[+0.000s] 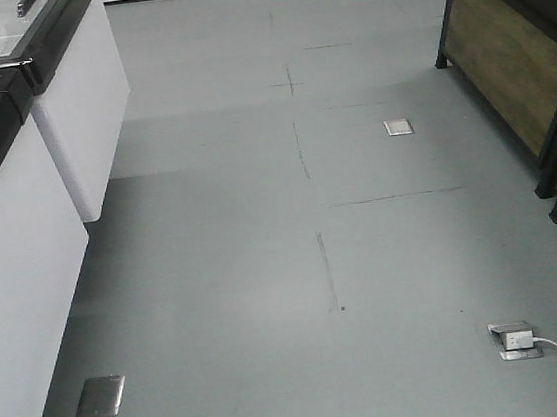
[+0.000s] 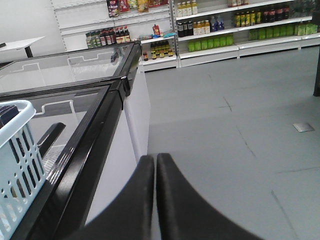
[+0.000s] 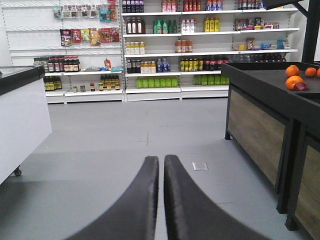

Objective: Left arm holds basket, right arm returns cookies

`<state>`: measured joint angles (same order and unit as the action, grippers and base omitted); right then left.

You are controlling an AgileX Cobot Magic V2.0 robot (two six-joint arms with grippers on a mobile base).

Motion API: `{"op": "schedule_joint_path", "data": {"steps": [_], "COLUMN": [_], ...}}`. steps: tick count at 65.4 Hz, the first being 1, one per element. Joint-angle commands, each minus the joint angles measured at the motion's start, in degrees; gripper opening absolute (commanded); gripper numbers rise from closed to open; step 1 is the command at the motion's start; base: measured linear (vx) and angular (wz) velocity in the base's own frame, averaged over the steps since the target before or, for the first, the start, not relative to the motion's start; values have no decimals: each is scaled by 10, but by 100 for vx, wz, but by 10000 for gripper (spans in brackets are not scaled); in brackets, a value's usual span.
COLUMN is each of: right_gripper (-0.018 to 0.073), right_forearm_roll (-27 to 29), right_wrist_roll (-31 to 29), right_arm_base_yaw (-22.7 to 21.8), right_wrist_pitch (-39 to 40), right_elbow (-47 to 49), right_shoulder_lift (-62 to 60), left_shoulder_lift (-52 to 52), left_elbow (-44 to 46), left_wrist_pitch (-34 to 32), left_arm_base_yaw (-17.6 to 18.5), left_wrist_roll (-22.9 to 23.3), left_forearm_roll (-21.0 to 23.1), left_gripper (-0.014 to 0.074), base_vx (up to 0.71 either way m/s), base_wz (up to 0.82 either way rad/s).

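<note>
The light blue basket point(image 2: 20, 150) shows only at the far left of the left wrist view, resting on the glass top of a chest freezer point(image 2: 75, 75). Something dark navy point(image 2: 7, 112) pokes above its rim; I cannot tell whether it is the cookies. My left gripper point(image 2: 155, 157) hangs beside the freezer's white wall, to the right of the basket and apart from it, shut on nothing. My right gripper point(image 3: 161, 159) is over bare grey floor, its fingers closed to a thin slit and empty. Neither arm appears in the front view.
White freezers point(image 1: 21, 248) line the left of the aisle. Dark wood-panelled display stands point(image 1: 513, 61) line the right, with oranges point(image 3: 294, 80) on top. Stocked shelves point(image 3: 165, 50) stand at the far end. A floor socket with a white cable point(image 1: 515, 340) lies at lower right.
</note>
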<state>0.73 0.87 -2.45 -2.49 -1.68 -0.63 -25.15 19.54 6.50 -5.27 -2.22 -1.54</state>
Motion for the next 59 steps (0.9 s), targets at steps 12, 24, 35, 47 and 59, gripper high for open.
{"op": "schedule_joint_path", "data": {"steps": [12, 24, 35, 47, 59], "right_gripper": [-6, -6, -6, -6, -6], "right_forearm_roll": [-4, -4, -4, -4, -4], "right_wrist_roll": [-2, -2, -2, -2, -2], "right_arm_base_yaw": [-3, -3, -3, -3, -3], "right_wrist_pitch": [43, 43, 43, 43, 43], "right_elbow": [-10, -10, -10, -10, -10], "right_shoulder_lift": [-7, -7, -7, -7, -7], "left_shoulder_lift": [-8, -8, -8, -8, -8], "left_elbow": [20, 20, 20, 20, 20], "left_wrist_pitch": [-41, -22, -16, -16, -8], "left_arm_base_yaw": [3, 14, 17, 17, 17], "left_wrist_roll": [47, 45, 45, 45, 93], "left_forearm_roll": [1, 0, 0, 0, 7], "left_gripper": [15, 117, 297, 473, 496], "base_vx": [0, 0, 0, 0, 0], "base_wz": [0, 0, 0, 0, 0]}}
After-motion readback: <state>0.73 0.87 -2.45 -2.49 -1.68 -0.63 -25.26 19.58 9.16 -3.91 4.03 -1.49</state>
